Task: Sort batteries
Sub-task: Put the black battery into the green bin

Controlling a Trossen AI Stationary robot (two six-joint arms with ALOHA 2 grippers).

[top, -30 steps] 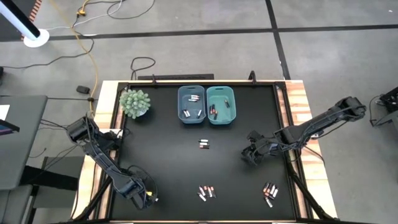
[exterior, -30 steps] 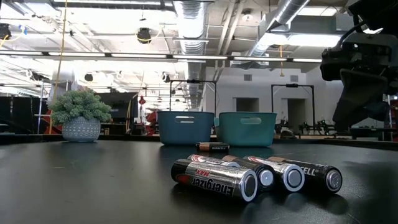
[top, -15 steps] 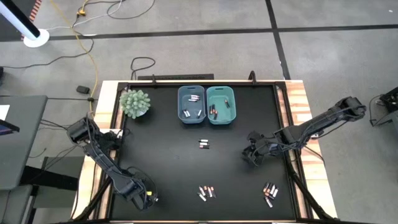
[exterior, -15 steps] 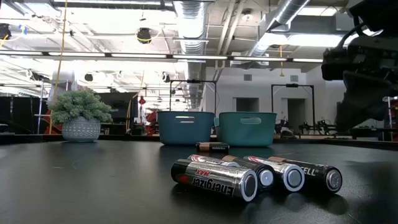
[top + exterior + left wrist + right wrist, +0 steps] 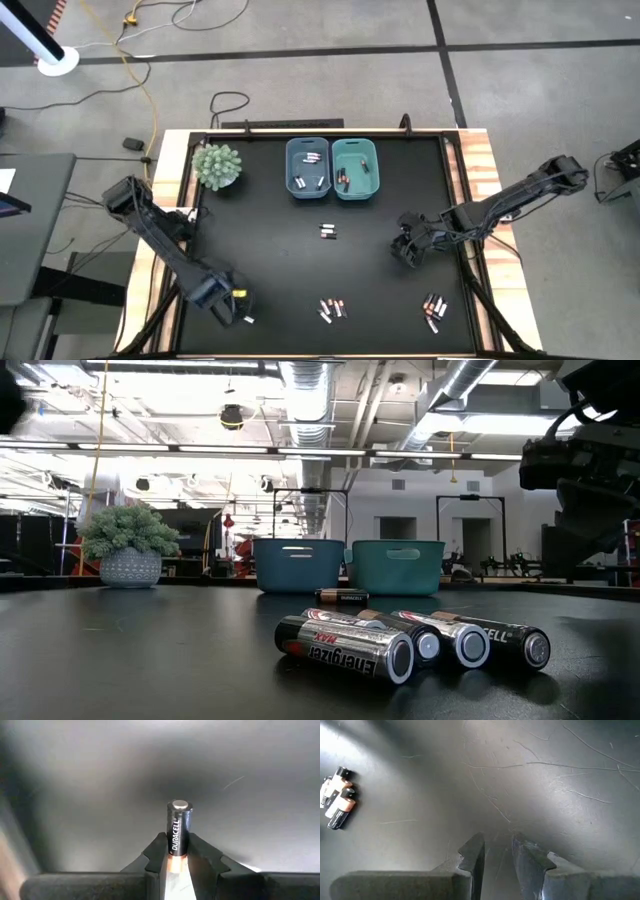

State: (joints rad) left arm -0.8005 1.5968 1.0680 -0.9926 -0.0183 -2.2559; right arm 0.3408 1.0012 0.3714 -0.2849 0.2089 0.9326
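Your left gripper [image 5: 178,862] sits at the near-left corner of the black matte table top [image 5: 270,260] and is clamped on one black-and-copper Duracell battery [image 5: 179,830]. The cell stands up out of the closed fingers [image 5: 156,851], silver cap outward, copper end down between the pads.

Your right gripper [image 5: 497,851] is over bare table on the right side, near the right edge, in line with the middle of the table. Its jaws stand a narrow way apart with nothing between them; you can see scratched table surface through the gap.

Where you will find the rest of the batteries:
- Small group of three cells [image 5: 327,232] lying at table centre, in front of the bins.
- Cluster of four or five cells [image 5: 332,308] near the front edge, centre. In the low view these lie side by side, one labelled Energizer [image 5: 345,646].
- Second cluster [image 5: 434,308] near the front edge, right; the right wrist view shows part of a dark-and-copper group [image 5: 336,797] well off from the fingers.
- Blue rectangular plastic bin [image 5: 290,168] at the back holds a few pale cells [image 5: 310,158].
- Teal rectangular plastic bin [image 5: 374,170], touching its right side, holds a few dark, copper-ended cells [image 5: 343,179].

Small green potted plant in a pale round pot [image 5: 217,166] stands at the back left.
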